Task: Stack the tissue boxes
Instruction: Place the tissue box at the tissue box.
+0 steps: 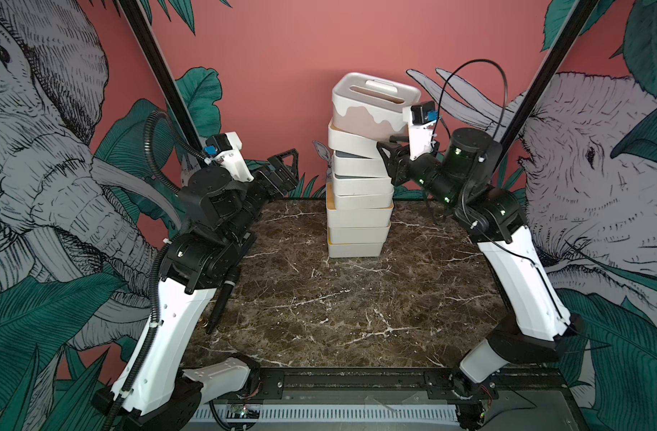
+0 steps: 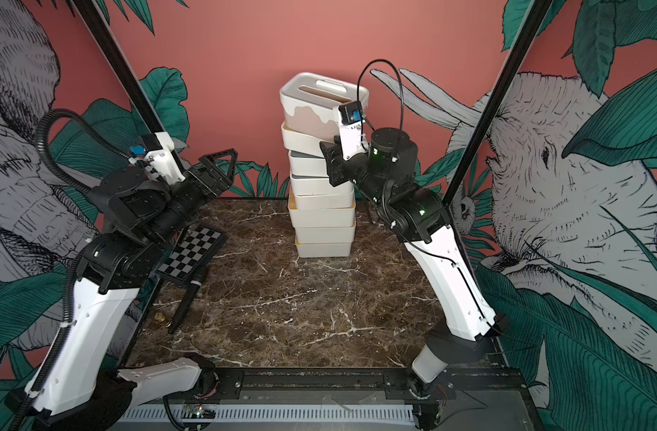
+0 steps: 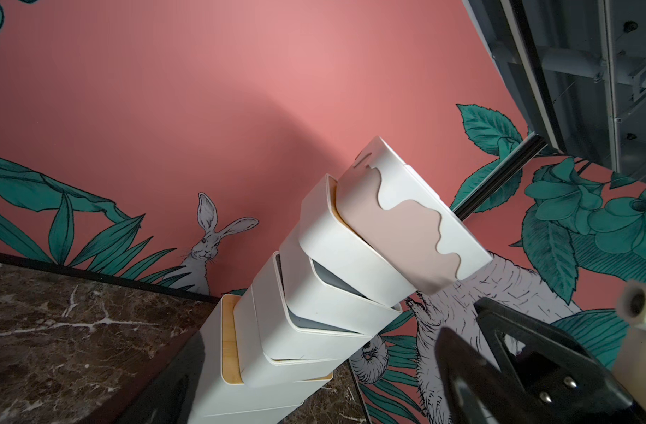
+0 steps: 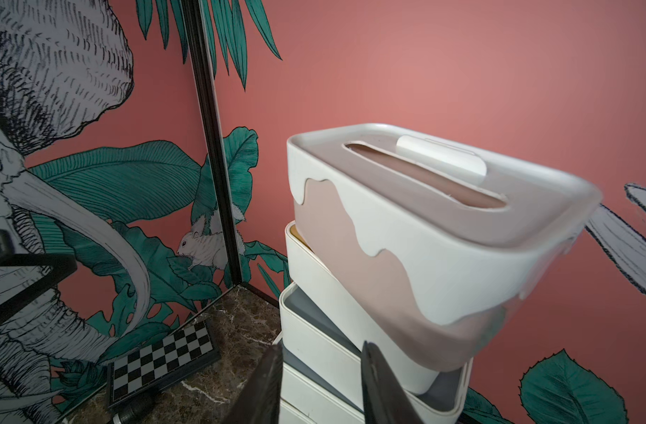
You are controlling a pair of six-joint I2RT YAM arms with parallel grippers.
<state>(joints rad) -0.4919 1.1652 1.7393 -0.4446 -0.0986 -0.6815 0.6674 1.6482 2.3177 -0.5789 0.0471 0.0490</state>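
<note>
Left edge: our left arm leans over the table (image 1: 338, 317) along its left side. Under it the checkerboard panel (image 2: 192, 257) and a black stick (image 2: 187, 298) lie by that edge.
Open room: the widest run of marble we see lies between the two arms, in front of the stack, down to the near rail.
Tissue boxes: all eight stand in one stack of tissue boxes (image 1: 356, 220) at the back middle of the table, near the back wall. The lower ones sit fairly square, the upper ones are twisted and lean, and the drip-pattern box (image 1: 375, 108) sits tilted on top.
Right edge: our right arm rises along the table's right side, with a narrow strip of marble between it and the stack.
Left claw (image 1: 291, 168): jaws spread wide, holding nothing, in the air left of the stack and apart from it.
Right claw (image 1: 387, 151): jaws near together with a slim gap, against the stack's right side just below the drip-pattern box. Whether they pinch a rim we cannot tell.
Left wrist view: shows bamboo lid edges (image 3: 229, 341) and a grey lid (image 3: 328, 284) between the skewed boxes.
Right wrist view: shows the slot (image 4: 424, 172) in the top lid, and the checkerboard panel, which the left wrist view does not.
</note>
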